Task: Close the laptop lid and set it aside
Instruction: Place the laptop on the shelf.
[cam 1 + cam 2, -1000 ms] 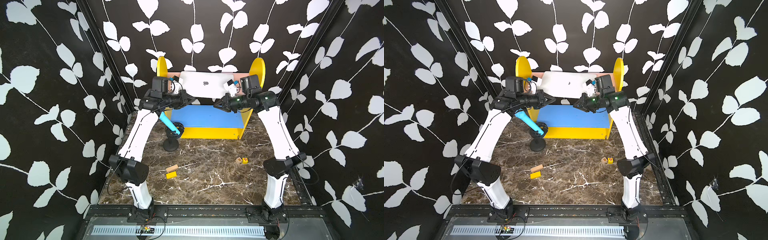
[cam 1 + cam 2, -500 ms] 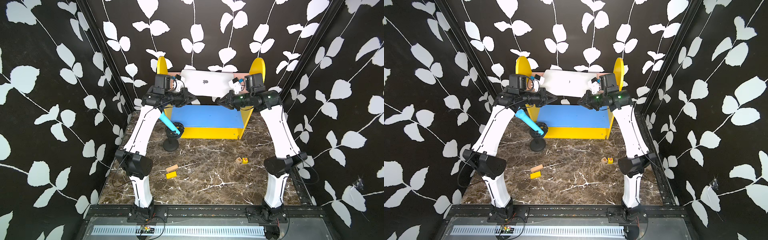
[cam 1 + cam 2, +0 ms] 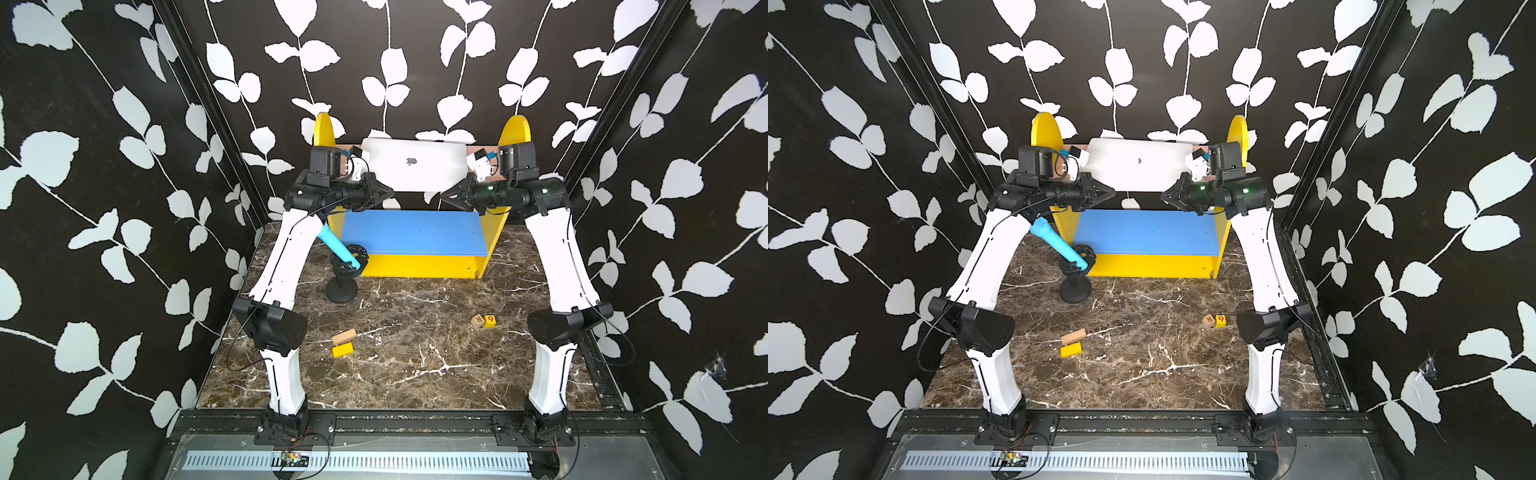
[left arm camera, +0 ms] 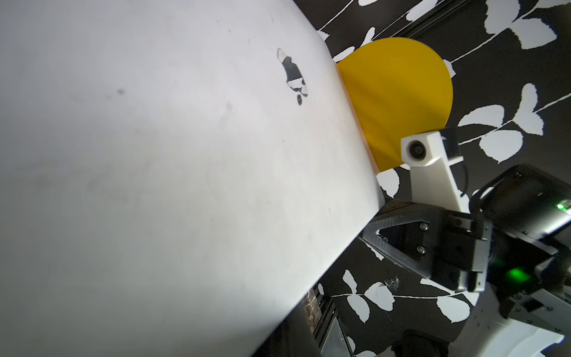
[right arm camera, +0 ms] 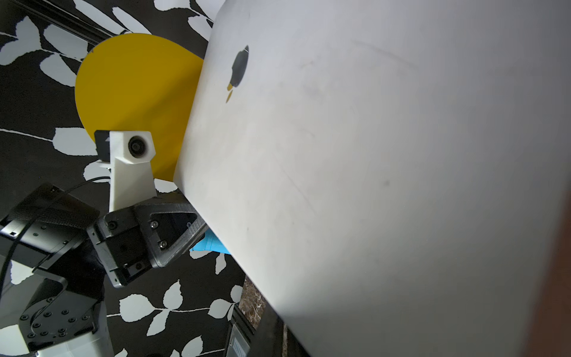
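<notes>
Silver-white flat laptop [image 3: 411, 166], closed | over the yellow-and-blue wooden shelf [image 3: 415, 266] | left claw [image 3: 390, 193] and right claw [image 3: 442, 198] clenched, tips braced on its lower corners, seemingly sandwiching it for carrying aside.

A yellow shelf unit [image 3: 419, 266] stands at the far edge of the marble tabletop [image 3: 415, 374], a blue board [image 3: 411, 230] as its lower shelf. Just left of it a light-blue cylinder [image 3: 338, 247] leans in a black stand [image 3: 341, 291]. Nearer, left of centre, a tan block [image 3: 344, 336] lies beside a yellow block [image 3: 343, 350]; at right, an R cube [image 3: 477, 320] beside a yellow 6 cube [image 3: 490, 319]
</notes>
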